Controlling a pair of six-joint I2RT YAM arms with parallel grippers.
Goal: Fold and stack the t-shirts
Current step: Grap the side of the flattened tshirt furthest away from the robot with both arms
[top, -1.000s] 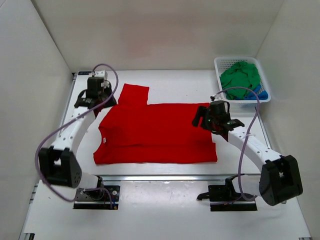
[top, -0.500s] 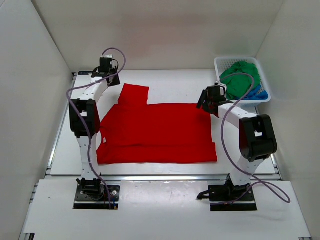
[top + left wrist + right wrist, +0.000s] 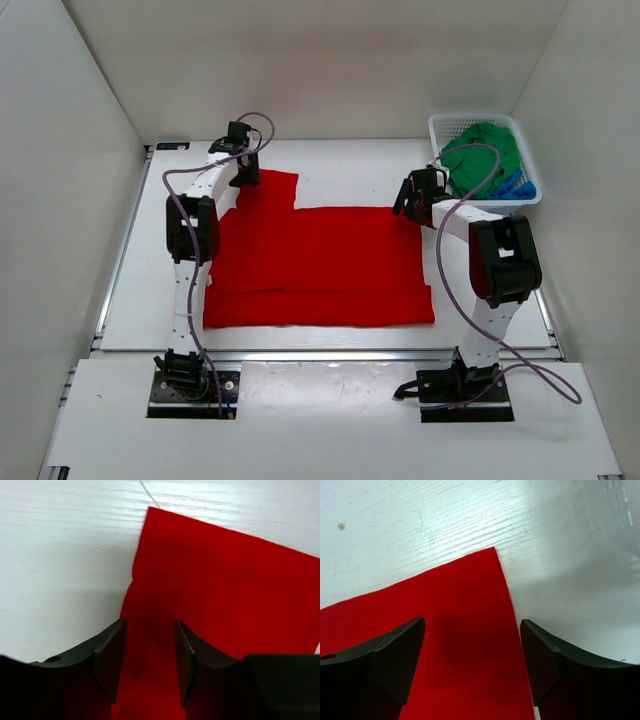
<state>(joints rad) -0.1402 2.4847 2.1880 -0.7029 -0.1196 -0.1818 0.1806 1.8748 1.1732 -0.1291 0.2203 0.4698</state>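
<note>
While the left claw [image 3: 149, 630] and right claw [image 3: 472, 625] gape empty, the basket [image 3: 437, 122] holds green and blue t-shirts [image 3: 480, 150].

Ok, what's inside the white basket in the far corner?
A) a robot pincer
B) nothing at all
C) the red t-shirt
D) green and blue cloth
D: crumpled green cloth with a bit of blue cloth sits in the white basket, while the red t-shirt lies spread outside it.
</note>
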